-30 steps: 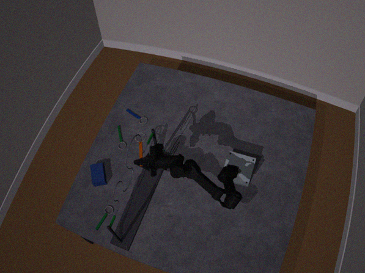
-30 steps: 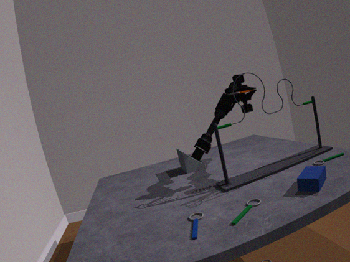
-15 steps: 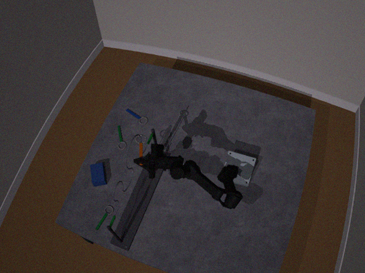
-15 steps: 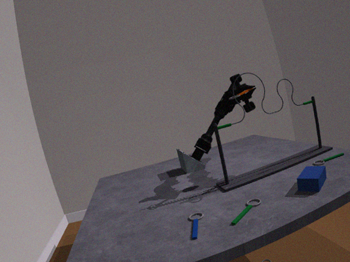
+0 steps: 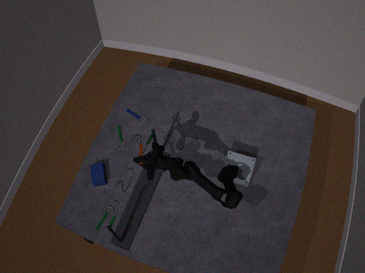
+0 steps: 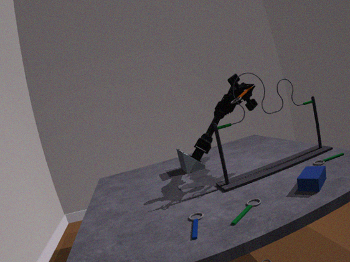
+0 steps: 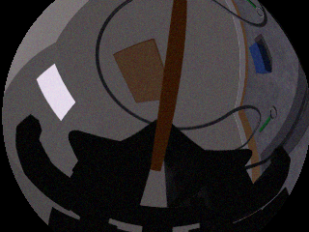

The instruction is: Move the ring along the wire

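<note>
The relation that matters is the ring's offset from the tool. The tool (image 5: pixel 137 160) (image 6: pixel 252 86) (image 7: pixel 161 124) is closed tightly on the orange handle (image 5: pixel 141 149) (image 6: pixel 245 91) (image 7: pixel 174 72), pinching it by the end away from the ring (image 5: pixel 136 142) (image 6: pixel 234 101). In the exterior view the ring lies lower than the fingertips and toward the nearer post (image 5: pixel 154 135) (image 6: pixel 221 157); the handle's long axis slopes up from it to the tool, pointing roughly toward the farther post (image 5: pixel 115 233) (image 6: pixel 316 124). The top view agrees: the handle runs from the ring toward the farther post's side, so the tool leads and the ring trails.

The ring appears to be around the wire (image 5: pixel 127 157) (image 6: pixel 263 94) (image 7: pixel 98 53), beyond the green sleeve (image 5: pixel 150 138) (image 6: pixel 224 126) by the nearer post, on the rising grey stretch of the tall first loop. Whether it touches the grey cannot be told at this size. The wrist view shows the handle stretching away from the fingertips, but not the ring.

The job seems to be in its early part, with the goal sleeve (image 5: pixel 112 221) (image 6: pixel 307 102) well apart from the ring. The next move likely calls for carrying the ring up this stretch toward the crest, turning it so that its opening stays square to the wire. Because the ring sits out at the handle's far end, a small wrist turn could swing it into the grey; the tool and handle also need room beside the loop's descending side.
</note>
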Controlling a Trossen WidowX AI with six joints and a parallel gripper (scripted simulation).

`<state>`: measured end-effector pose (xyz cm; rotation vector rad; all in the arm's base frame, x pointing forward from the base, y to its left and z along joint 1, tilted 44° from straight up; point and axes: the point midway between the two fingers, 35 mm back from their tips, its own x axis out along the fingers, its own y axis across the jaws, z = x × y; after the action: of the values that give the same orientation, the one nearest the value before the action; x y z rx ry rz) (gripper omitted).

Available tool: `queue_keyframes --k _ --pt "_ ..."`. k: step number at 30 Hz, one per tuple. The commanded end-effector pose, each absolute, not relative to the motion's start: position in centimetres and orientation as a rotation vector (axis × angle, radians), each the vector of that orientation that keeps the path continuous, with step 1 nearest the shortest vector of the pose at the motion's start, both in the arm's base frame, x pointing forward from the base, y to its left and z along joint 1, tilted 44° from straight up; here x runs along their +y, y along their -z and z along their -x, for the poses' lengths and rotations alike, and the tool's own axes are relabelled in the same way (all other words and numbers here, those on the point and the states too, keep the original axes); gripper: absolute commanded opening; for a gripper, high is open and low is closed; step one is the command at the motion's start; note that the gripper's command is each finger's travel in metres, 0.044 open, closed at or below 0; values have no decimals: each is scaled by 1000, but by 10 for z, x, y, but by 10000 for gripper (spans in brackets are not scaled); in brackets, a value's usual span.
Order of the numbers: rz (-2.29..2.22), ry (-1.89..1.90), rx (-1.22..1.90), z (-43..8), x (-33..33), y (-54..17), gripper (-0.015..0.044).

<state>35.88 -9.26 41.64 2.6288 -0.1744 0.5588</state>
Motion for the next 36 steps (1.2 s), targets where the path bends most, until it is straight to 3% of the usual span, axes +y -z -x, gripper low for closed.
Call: queue_keyframes --k 1,36 --pt "-2669 -570 -192 -358 -94 -417 -150" --pt "-2786 -603 -237 -360 -74 -416 -150"
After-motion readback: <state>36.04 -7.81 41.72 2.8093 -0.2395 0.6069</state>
